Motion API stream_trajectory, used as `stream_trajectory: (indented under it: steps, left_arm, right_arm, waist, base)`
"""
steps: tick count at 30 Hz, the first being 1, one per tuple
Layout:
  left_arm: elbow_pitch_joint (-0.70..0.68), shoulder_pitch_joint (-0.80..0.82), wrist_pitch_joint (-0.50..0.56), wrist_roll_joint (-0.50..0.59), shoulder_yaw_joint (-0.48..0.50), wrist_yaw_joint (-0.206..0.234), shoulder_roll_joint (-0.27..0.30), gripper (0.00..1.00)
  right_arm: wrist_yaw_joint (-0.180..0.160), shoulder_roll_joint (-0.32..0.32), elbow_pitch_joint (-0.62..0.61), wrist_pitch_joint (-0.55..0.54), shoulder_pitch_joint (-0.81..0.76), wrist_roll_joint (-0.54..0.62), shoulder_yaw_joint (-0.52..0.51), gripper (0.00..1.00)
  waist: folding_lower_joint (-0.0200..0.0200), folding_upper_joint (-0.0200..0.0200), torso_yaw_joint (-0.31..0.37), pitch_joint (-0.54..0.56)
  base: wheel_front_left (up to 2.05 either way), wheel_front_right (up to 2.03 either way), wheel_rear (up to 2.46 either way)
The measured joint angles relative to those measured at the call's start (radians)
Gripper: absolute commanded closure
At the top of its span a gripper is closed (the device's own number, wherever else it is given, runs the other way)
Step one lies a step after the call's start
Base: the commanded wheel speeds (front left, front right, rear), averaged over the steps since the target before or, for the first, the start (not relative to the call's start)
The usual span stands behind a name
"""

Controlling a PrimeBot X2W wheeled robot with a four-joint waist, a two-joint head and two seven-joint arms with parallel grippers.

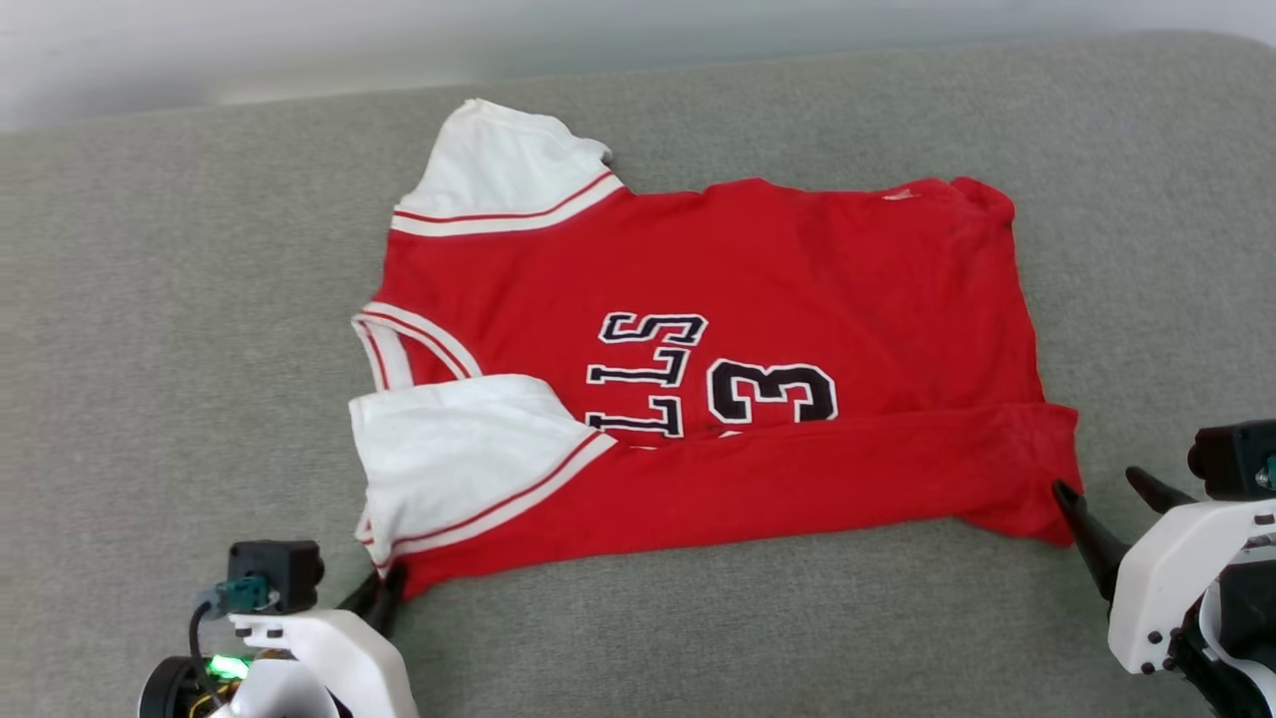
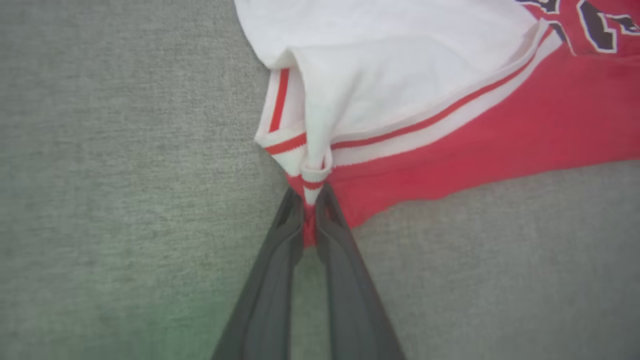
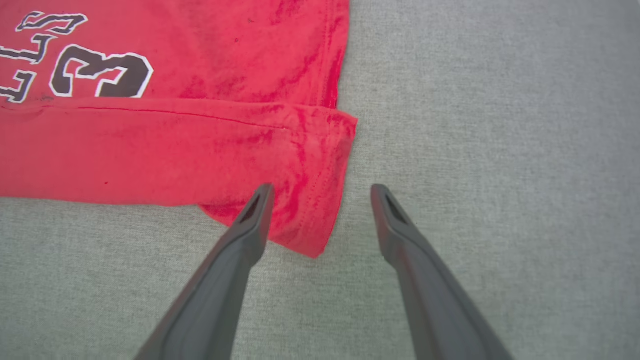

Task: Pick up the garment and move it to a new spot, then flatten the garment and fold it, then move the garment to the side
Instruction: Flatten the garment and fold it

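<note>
Fold step, near edge. Find shirt lying flat mid-counter, near strip turned over the lettering. Hold left gripper fingers clenched on sleeve-end corner. Lower right gripper, fingers spread astride hem corner, and pinch both layers. Release both corners. Grey cloth cover; pale wall beyond.

A wide table covered in grey-green heathered woven fabric spans the head view, its far edge rounding off at the upper right. Beyond that edge lies a pale whitish strip, blurred and featureless.
</note>
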State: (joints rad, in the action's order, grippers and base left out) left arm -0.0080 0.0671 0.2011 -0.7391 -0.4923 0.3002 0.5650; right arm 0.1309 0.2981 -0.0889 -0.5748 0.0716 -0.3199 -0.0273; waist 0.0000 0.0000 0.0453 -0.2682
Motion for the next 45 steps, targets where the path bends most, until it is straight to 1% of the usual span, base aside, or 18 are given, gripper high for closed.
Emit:
stream_trajectory:
  steps: [7, 13, 17, 21, 26, 27, 28, 29, 30, 32, 38, 45]
  left_arm:
    - [-0.128, -0.025, -0.016, -0.002, 0.015, 0.011, 0.02, 1.0]
    - [-0.214, -0.031, -0.015, 0.023, 0.022, 0.035, 0.047, 1.0]
    - [-0.24, -0.03, -0.01, 0.032, 0.019, 0.043, 0.053, 1.0]
    - [-0.245, -0.027, -0.002, 0.036, 0.014, 0.044, 0.054, 1.0]
    - [-0.23, -0.021, 0.015, 0.041, -0.001, 0.043, 0.056, 1.0]
    - [-0.225, -0.02, 0.016, 0.041, -0.003, 0.041, 0.056, 1.0]
    - [-0.22, -0.02, 0.016, 0.04, -0.005, 0.04, 0.056, 1.0]
    - [-0.214, -0.019, 0.016, 0.04, -0.007, 0.035, 0.056, 1.0]
    - [-0.209, -0.019, 0.017, 0.04, -0.009, 0.034, 0.056, 1.0]
    - [-0.198, -0.019, 0.019, 0.039, -0.012, 0.033, 0.057, 1.0]
    - [-0.175, -0.039, 0.02, 0.021, -0.006, 0.028, 0.067, 1.0]
    - [-0.194, -0.116, 0.026, -0.002, -0.007, 0.028, 0.098, 1.0]
  right_arm:
    - [0.0, -0.016, 0.095, -0.011, 0.002, 0.04, -0.023, 0.0]
    - [0.0, -0.022, 0.161, 0.004, 0.024, 0.04, -0.028, 0.0]
    - [0.0, -0.023, 0.193, 0.01, 0.043, 0.048, -0.032, 0.0]
    - [-0.001, -0.017, 0.206, 0.002, 0.054, 0.035, -0.008, 0.0]
    - [-0.004, 0.03, 0.222, 0.012, 0.065, 0.035, 0.054, 0.0]
    - [-0.007, 0.033, 0.227, 0.013, 0.068, 0.022, 0.059, 0.03]
    - [-0.008, 0.035, 0.233, 0.015, 0.071, 0.012, 0.063, 0.53]
    - [-0.008, 0.037, 0.238, 0.016, 0.073, 0.006, 0.067, 0.84]
    - [-0.008, 0.038, 0.244, 0.017, 0.074, 0.001, 0.071, 1.0]
    - [-0.001, 0.034, 0.255, 0.021, 0.078, -0.003, 0.076, 1.0]
    - [0.001, 0.032, 0.268, 0.024, 0.074, -0.016, 0.06, 1.0]
    - [0.001, 0.062, 0.212, -0.013, 0.008, -0.019, 0.013, 1.0]
  waist:
    - [-0.0001, 0.0, -0.04, 0.022]
    - [0.0, 0.0, -0.063, 0.0]
    - [0.0, 0.0, -0.075, -0.022]
    - [0.0, 0.0, -0.086, -0.041]
    - [-0.0001, 0.0, -0.095, -0.052]
    - [-0.0001, 0.0, -0.096, -0.052]
    - [-0.0001, 0.0, -0.096, -0.051]
    - [-0.0001, 0.0, -0.096, -0.049]
    - [-0.0001, 0.0, -0.095, -0.046]
    - [-0.0001, 0.0, -0.093, -0.037]
    - [0.0001, 0.0, -0.078, 0.004]
    - [0.0001, 0.0, -0.059, 0.064]
  base:
    - [0.0, 0.0, 0.0]
    - [0.0, 0.0, 0.0]
    - [0.0, 0.0, 0.0]
    - [0.0, 0.0, 0.0]
    - [0.0, 0.0, 0.0]
    - [0.0, 0.0, 0.0]
    - [0.0, 0.0, 0.0]
    - [0.0, 0.0, 0.0]
    - [0.0, 0.0, 0.0]
    - [0.0, 0.0, 0.0]
    - [0.0, 0.0, 0.0]
    - [0.0, 0.0, 0.0]
